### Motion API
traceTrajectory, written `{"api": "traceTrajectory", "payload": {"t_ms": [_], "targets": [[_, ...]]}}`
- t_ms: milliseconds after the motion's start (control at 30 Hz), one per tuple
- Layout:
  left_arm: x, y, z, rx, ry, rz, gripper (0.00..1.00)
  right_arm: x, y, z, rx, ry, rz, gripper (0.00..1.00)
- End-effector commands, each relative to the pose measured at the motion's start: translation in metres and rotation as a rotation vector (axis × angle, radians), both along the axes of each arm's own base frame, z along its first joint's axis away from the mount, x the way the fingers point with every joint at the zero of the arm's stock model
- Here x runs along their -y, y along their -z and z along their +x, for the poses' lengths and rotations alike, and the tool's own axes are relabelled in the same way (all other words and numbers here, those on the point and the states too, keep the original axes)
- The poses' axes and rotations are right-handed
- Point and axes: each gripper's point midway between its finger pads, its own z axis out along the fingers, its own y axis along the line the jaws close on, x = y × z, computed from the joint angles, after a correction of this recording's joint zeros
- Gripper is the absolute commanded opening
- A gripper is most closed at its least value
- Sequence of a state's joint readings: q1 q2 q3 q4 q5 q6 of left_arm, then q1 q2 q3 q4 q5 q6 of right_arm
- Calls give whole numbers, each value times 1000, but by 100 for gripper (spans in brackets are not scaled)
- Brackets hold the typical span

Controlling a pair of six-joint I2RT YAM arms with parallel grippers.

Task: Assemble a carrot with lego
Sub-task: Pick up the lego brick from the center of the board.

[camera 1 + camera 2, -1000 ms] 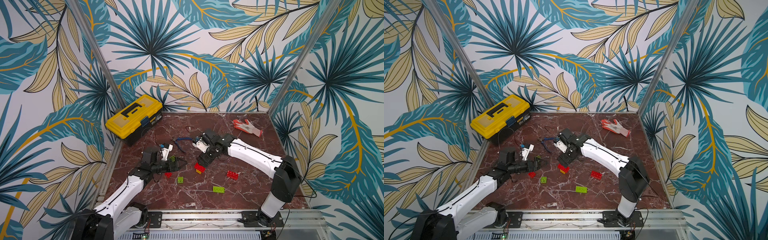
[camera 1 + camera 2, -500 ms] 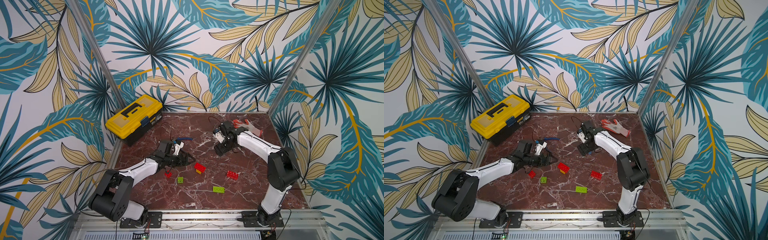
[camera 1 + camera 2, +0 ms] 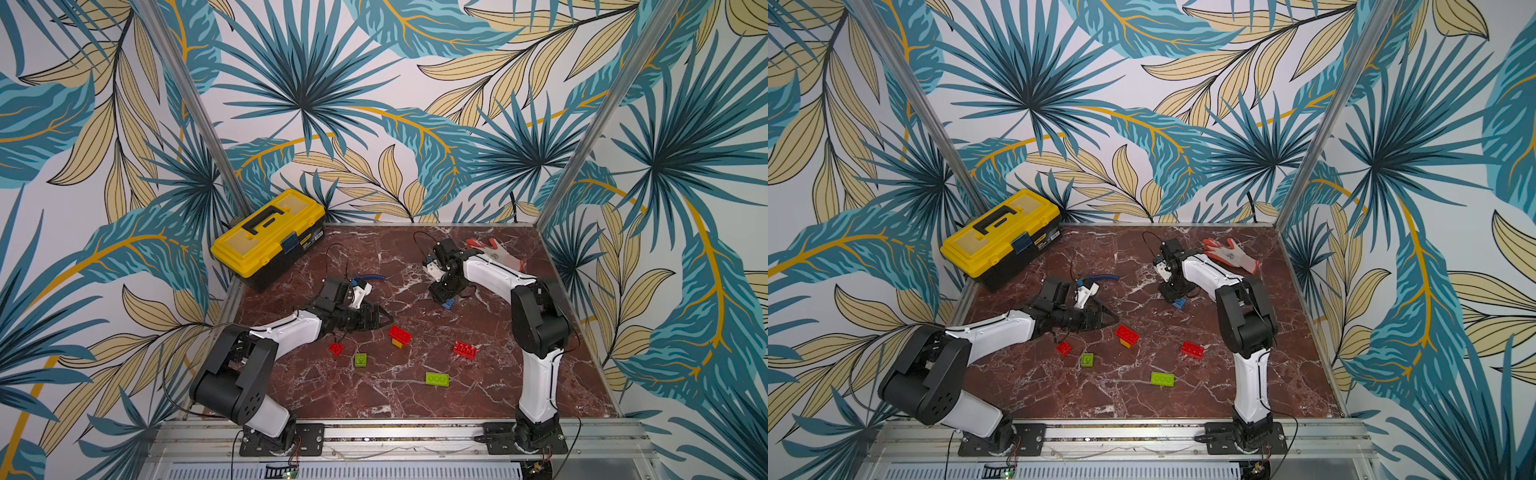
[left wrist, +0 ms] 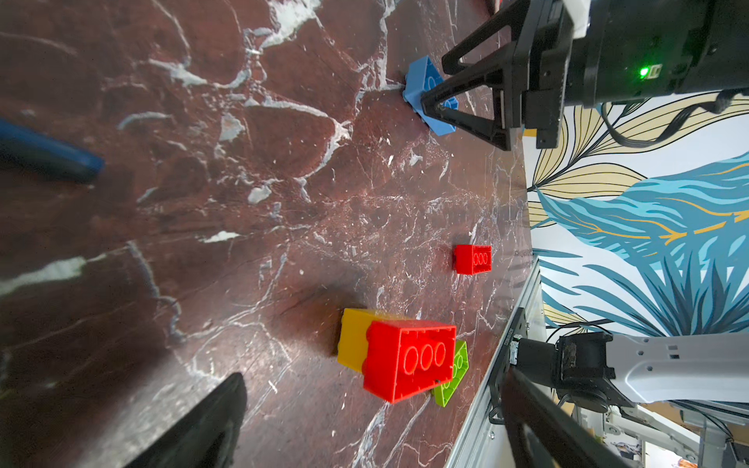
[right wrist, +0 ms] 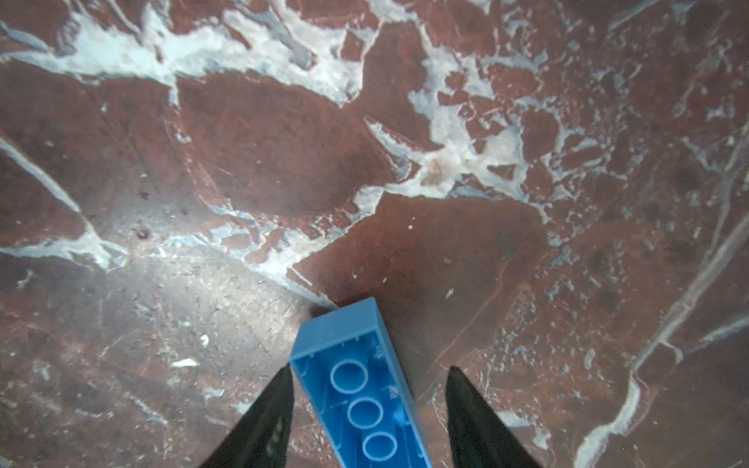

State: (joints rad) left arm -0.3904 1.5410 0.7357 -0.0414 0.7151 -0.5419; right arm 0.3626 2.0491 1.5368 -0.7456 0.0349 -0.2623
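Pickup of the blue brick [image 3: 448, 304], judged as the step in hand. Saw in both top views the right pincer [image 3: 444, 297] pointed down over it toward the far side of the worktop [image 3: 374, 399], well apart from the red-on-yellow stack [image 3: 400, 335] taken for the carrot's start; found the left pincer [image 3: 384, 321] gaping wide and empty near that stack. Made out in the left wrist view the brick between the right pincer's fingers. Caught in the right wrist view one finger [image 5: 263, 425] touching the brick, the other just clear: narrowed, not clamped. Needed next: squeezing shut, then carrying across to the stack.
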Motion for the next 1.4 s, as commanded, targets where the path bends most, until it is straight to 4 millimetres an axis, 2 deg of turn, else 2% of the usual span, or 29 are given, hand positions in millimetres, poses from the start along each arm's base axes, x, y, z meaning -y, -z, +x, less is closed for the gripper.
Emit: {"api": "traceTrajectory", "payload": {"t_ms": [0, 233, 400, 567, 700, 900, 967, 1067, 1367], "targets": [[5, -5, 5, 30, 23, -9, 97, 1, 9, -11, -61, -8, -8, 55], [6, 1, 4, 14, 34, -7, 96, 7, 15, -22, -90, -7, -29, 43], [10, 0, 2, 4, 49, -35, 97, -1, 2, -27, -103, 3, 29, 31], [15, -1, -2, -8, 63, -92, 99, -30, -32, -49, -125, -5, 145, 29], [8, -5, -4, 16, 37, -96, 99, -57, -59, -70, -112, -65, 162, 29], [-30, 0, -1, -25, -87, -105, 100, -104, -85, -100, -104, -178, 159, 29], [-40, 3, -4, -39, -109, -112, 99, -116, -87, -106, -109, -199, 163, 28], [-42, 3, -8, -43, -107, -118, 99, -125, -83, -113, -115, -220, 140, 28], [-40, 9, -8, -65, -96, -120, 99, -136, -67, -135, -127, -290, 28, 28]]}}
